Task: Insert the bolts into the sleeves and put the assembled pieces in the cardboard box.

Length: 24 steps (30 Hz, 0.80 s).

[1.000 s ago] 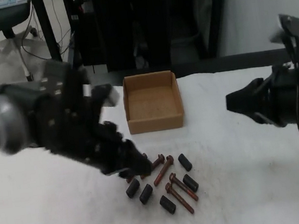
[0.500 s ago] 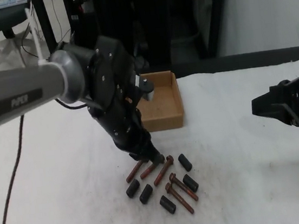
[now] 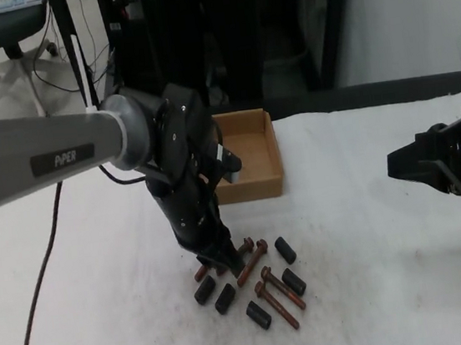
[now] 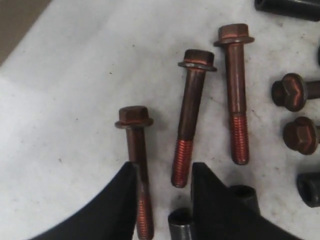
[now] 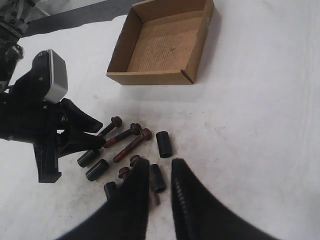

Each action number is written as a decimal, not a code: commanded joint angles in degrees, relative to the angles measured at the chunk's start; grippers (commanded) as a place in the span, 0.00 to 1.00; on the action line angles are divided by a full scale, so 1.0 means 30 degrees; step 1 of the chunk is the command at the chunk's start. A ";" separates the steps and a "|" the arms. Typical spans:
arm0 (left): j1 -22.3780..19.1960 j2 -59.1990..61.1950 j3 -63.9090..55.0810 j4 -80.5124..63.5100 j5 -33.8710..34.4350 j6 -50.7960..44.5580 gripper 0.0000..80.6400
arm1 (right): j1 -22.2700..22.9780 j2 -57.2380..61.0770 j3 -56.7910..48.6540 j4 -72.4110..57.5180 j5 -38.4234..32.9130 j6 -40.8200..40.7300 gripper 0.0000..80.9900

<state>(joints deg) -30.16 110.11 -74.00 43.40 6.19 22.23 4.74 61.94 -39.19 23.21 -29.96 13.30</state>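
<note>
Several rust-red bolts (image 3: pixel 252 262) (image 4: pixel 192 105) and short black sleeves (image 3: pixel 225 298) (image 5: pixel 164 144) lie loose on the white cloth in front of the cardboard box (image 3: pixel 258 188) (image 5: pixel 150 77), which holds nothing. My left gripper (image 3: pixel 225 261) (image 4: pixel 164 167) (image 5: pixel 99 137) is open and low over the left end of the bolt row. One finger covers the shaft of the outermost bolt (image 4: pixel 135 145), and the threaded end of the middle bolt lies in the gap between the fingers. My right gripper (image 3: pixel 394 165) (image 5: pixel 160 165) hangs open and holds nothing, off to the right above the cloth.
The left arm crosses in front of the box's left wall in the high view. Two more bolts (image 3: pixel 278 289) lie among the sleeves nearer the front. Bare cloth (image 3: pixel 394 270) stretches right of the parts. An office chair (image 3: pixel 3 32) and dark stands are behind the bench.
The left arm has swung in from the left and come down over the bolts. The right arm drew back to the right, then held still.
</note>
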 commanded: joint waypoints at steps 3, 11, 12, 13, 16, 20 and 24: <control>-0.0022 -0.0035 -0.0161 -0.1152 -0.0482 0.0579 0.42 | 0.0003 -0.0243 -0.0231 0.0022 -0.0416 -0.0178 0.20; -0.0022 0.0621 -0.0161 -0.1301 -0.0482 0.0579 0.42 | 0.0003 -0.0243 -0.0231 0.0022 -0.0657 -0.0178 0.20; -0.0022 0.0740 -0.0161 -0.1208 -0.0482 0.0579 0.42 | 0.0003 -0.0243 -0.0231 0.0022 -0.0657 -0.0178 0.20; -0.0022 0.0876 -0.0161 -0.1116 -0.0482 0.0579 0.42 | 0.0003 -0.0243 -0.0231 0.0022 -0.0657 -0.0178 0.20; -0.0022 0.1176 -0.0161 -0.1109 -0.0482 0.0579 0.42 | 0.0003 -0.0243 -0.0231 0.0022 -0.0657 -0.0178 0.20; -0.0022 0.1358 -0.0161 -0.1301 -0.1030 0.0579 0.42 | 0.0003 -0.0243 -0.0231 0.0022 -0.0657 -0.0178 0.20; -0.0022 0.1358 -0.0229 -0.1773 -0.1471 0.0579 0.42 | 0.0003 -0.0243 -0.0231 0.0022 -0.0657 -0.0178 0.20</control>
<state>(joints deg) -30.16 113.56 -74.42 39.42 3.97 23.56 4.74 61.94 -39.19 23.21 -31.29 13.30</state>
